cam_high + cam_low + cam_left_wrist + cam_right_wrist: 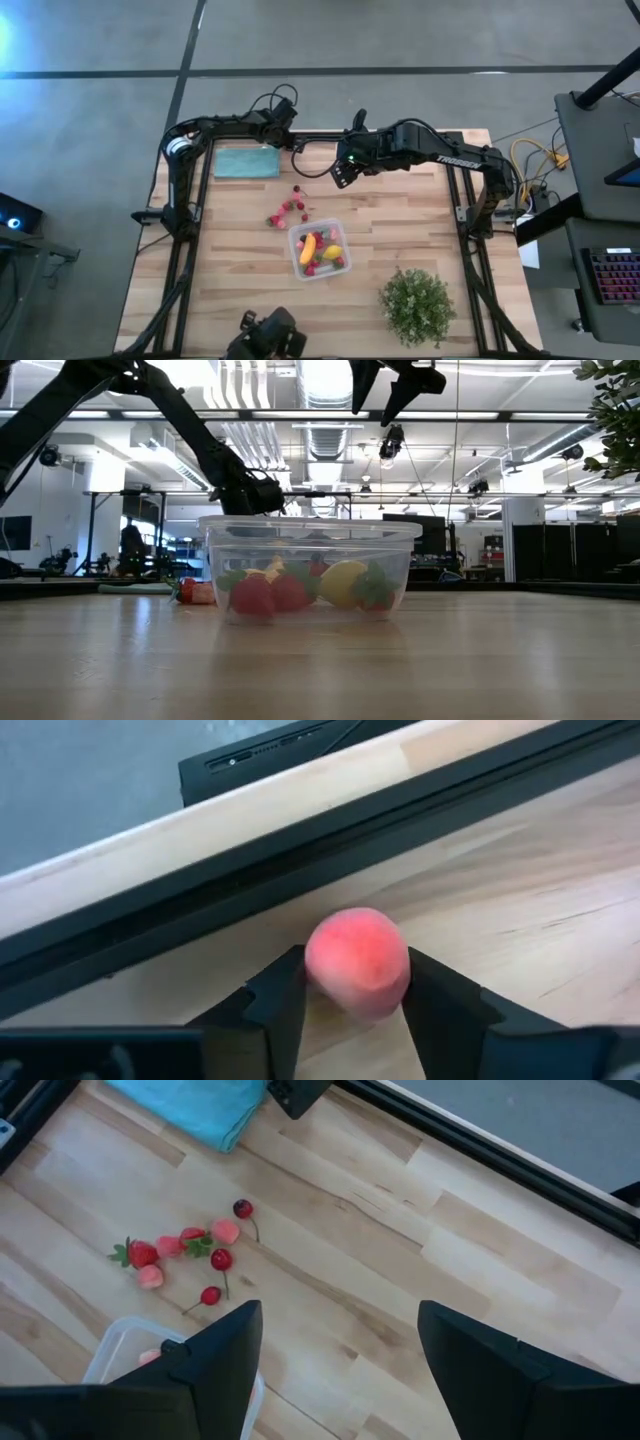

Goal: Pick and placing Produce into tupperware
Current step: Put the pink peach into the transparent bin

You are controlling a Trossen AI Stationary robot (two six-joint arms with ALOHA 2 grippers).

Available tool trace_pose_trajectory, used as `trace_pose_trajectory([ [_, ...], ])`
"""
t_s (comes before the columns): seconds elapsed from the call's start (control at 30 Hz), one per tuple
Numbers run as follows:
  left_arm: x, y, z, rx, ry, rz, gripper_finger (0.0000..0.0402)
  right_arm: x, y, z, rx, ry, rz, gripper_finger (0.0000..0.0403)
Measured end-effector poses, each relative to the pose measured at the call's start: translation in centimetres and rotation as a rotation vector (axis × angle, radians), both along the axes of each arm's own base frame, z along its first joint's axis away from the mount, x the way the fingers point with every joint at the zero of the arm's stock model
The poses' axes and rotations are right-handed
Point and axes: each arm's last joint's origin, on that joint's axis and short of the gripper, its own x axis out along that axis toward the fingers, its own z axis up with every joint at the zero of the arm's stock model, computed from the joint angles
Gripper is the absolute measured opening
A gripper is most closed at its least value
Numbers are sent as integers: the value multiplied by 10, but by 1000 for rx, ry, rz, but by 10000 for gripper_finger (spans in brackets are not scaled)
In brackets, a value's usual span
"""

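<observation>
Item one, far left of the table (400,210): we record the teal cloth (246,161), and beside it the left hand (352,995), clamped on a pink peach piece (357,960).

Item two, centre: loose produce (288,211), red cherries and strawberries with pink bits, lying on the wood just beside the tupperware (320,250).

Item three: the tupperware, a clear open box holding a yellow banana-like piece (308,247), an orange-yellow piece and several red berries.

Item four: the right hand (342,174), raised above the table, fingers spread wide and empty.

Item five, right: a green leafy bush (417,305).
</observation>
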Motion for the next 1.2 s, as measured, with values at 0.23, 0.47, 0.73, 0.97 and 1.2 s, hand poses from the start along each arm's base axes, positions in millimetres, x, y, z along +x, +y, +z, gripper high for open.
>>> trace_pose_trajectory([
  [0.23,0,-1,-1,-2,-7,-13,96,0,0,0,0,0,0,260],
  [0.47,11,-24,29,25,-46,-229,102,0,0,0,2,1,1,260],
  [0.73,10,-119,95,100,-159,-635,103,-2,-1,-1,-12,40,37,260],
  [0.97,1,-215,120,111,-291,-906,104,-4,-2,-2,-31,87,84,260],
  [1.2,8,-272,101,12,-339,-951,104,-5,-4,-2,-53,114,135,260],
])
